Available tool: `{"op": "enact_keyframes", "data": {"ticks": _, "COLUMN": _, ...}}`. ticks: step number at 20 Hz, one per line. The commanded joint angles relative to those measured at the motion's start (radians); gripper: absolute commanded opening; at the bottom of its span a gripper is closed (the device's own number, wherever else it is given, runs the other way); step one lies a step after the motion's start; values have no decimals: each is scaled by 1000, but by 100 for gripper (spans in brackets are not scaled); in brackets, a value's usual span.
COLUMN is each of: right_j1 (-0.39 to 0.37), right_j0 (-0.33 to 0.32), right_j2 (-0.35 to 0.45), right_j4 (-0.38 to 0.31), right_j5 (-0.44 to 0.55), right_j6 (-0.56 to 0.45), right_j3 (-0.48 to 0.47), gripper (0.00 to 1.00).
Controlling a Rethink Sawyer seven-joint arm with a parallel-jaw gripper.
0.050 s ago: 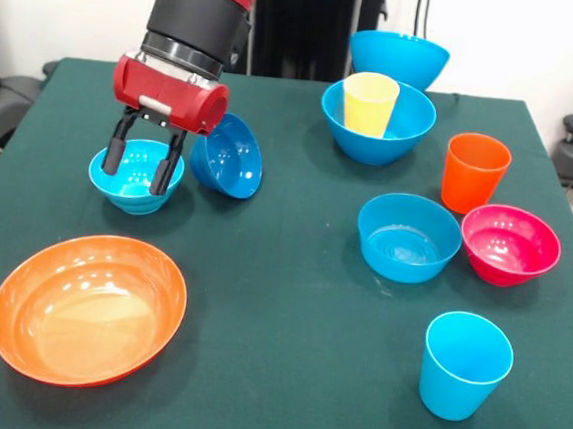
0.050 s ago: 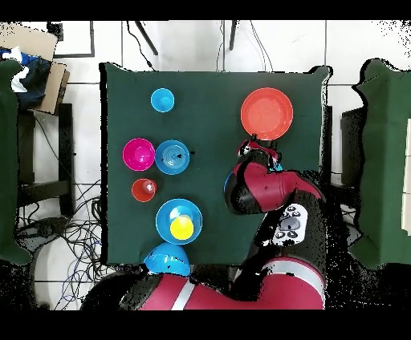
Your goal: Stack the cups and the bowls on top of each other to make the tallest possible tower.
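Note:
My gripper (image 1: 137, 173) hangs open over the small cyan bowl (image 1: 133, 193) at the table's left, its two fingers (image 1: 114, 149) spread across the bowl's mouth. The small dark blue bowl (image 1: 233, 157) lies tipped on its side just right of it. A wide orange bowl (image 1: 88, 308) sits in front. The yellow cup (image 1: 368, 103) stands in a large blue bowl (image 1: 376, 142), with another large blue bowl (image 1: 398, 59) behind. At the right are the orange cup (image 1: 474, 173), a light blue bowl (image 1: 408, 237), a magenta bowl (image 1: 510, 244) and a light blue cup (image 1: 465, 364).
In the overhead view the arm (image 2: 265, 188) covers the gripper and the two small bowls. The orange bowl (image 2: 266, 113) lies beside it, and the yellow cup (image 2: 181, 228) sits in its blue bowl (image 2: 164, 215). Chairs stand off both table sides.

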Motion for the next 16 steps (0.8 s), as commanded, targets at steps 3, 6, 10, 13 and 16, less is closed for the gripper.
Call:
{"op": "enact_keyframes", "data": {"ticks": 3, "right_j1": -7, "right_j0": 35, "right_j2": 105, "right_j4": -41, "right_j5": 43, "right_j6": -3, "right_j3": 41, "gripper": 100}}
{"op": "enact_keyframes", "data": {"ticks": 6, "right_j1": -71, "right_j0": 28, "right_j2": 114, "right_j4": -57, "right_j5": 75, "right_j6": -7, "right_j3": 116, "gripper": 100}}
{"op": "enact_keyframes", "data": {"ticks": 10, "right_j1": -179, "right_j0": 8, "right_j2": 140, "right_j4": -86, "right_j5": 124, "right_j6": -30, "right_j3": 229, "gripper": 100}}
{"op": "enact_keyframes", "data": {"ticks": 13, "right_j1": -224, "right_j0": 23, "right_j2": 124, "right_j4": -90, "right_j5": 121, "right_j6": -22, "right_j3": 290, "gripper": 100}}
{"op": "enact_keyframes", "data": {"ticks": 16, "right_j1": -259, "right_j0": 57, "right_j2": 90, "right_j4": -80, "right_j5": 118, "right_j6": -11, "right_j3": 335, "gripper": 100}}
